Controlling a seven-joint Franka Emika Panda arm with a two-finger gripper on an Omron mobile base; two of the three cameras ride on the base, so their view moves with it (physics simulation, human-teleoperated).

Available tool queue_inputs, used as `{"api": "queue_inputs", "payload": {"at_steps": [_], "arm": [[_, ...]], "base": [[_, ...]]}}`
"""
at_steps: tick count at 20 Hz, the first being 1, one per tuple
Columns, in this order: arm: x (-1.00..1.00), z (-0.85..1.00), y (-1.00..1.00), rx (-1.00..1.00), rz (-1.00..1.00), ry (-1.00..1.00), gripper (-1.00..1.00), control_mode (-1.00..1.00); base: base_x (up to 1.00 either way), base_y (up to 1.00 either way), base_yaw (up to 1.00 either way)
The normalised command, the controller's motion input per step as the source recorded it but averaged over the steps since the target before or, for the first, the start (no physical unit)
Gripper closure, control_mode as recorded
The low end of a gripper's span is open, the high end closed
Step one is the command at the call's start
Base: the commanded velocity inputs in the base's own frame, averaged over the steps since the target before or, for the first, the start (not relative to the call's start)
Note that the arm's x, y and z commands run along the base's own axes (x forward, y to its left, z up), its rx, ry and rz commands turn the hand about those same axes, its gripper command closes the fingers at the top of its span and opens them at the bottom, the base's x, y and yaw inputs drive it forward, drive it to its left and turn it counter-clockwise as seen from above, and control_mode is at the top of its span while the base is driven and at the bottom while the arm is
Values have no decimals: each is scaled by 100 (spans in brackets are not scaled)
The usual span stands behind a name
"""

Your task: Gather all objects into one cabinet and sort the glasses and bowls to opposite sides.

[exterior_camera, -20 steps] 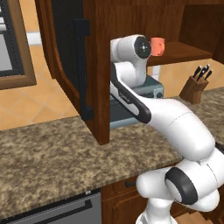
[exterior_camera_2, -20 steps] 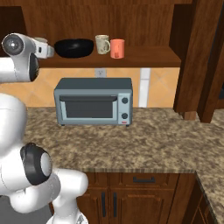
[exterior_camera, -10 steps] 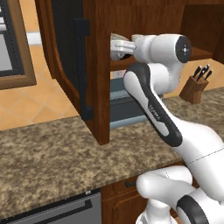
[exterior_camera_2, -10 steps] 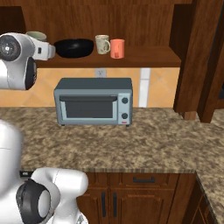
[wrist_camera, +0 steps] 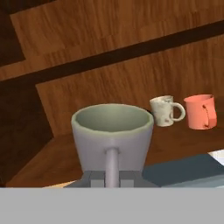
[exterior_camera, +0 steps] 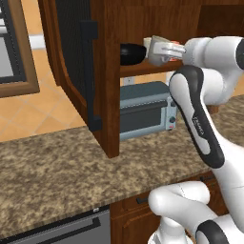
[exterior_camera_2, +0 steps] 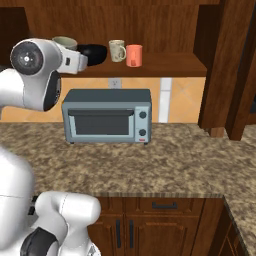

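The fingers (wrist_camera: 112, 177) sat at the near wall of a grey, thick-walled ceramic mug (wrist_camera: 112, 133), closed about its handle so far as the hand view showed; the tips themselves were visible in front of the mug's base, but the firmness of the hold could not be judged. The mug was upright, its mouth open to the camera, just above the front lip of the reddish-brown wooden shelf (exterior_camera_2: 165, 65) of the wall cabinet. Beyond the fingers and to one side stood a cream handled mug (wrist_camera: 165, 110) and, just beside it, a translucent orange-red cup (wrist_camera: 200, 111), near each other but apart. A wide, glossy black bowl (exterior_camera_2: 95, 53) lay close behind the grey mug, between it and the cream mug. To place the mug well, it probably needed to be kept level, carried toward the two cups, and lowered until its base met the shelf before the fingers opened. The bowl's rim was the nearest obstacle on that path. The open mesh-panel door (exterior_camera: 78, 71) with its black vertical handle (exterior_camera: 90, 76) stood well to the far side of the fingers. Open shelf remained past the orange-red cup, bounded by the cabinet's side panel; a grey toaster oven (exterior_camera_2: 107, 116) rested on the speckled stone surface (exterior_camera_2: 165, 160) below.
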Motion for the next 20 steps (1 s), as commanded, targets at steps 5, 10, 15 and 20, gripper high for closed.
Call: {"api": "queue_inputs", "payload": {"at_steps": [5, 10, 15, 20], "arm": [[26, -12, -77, -1, -27, 1, 100, -100], [42, -29, -60, -2, -24, 6, 100, -100], [49, -4, -26, 0, -15, 1, 100, -100], [14, -2, -4, 0, -1, 0, 100, -100]], "base": [[0, 0, 0], [0, 0, 0], [0, 0, 0], [0, 0, 0]]}}
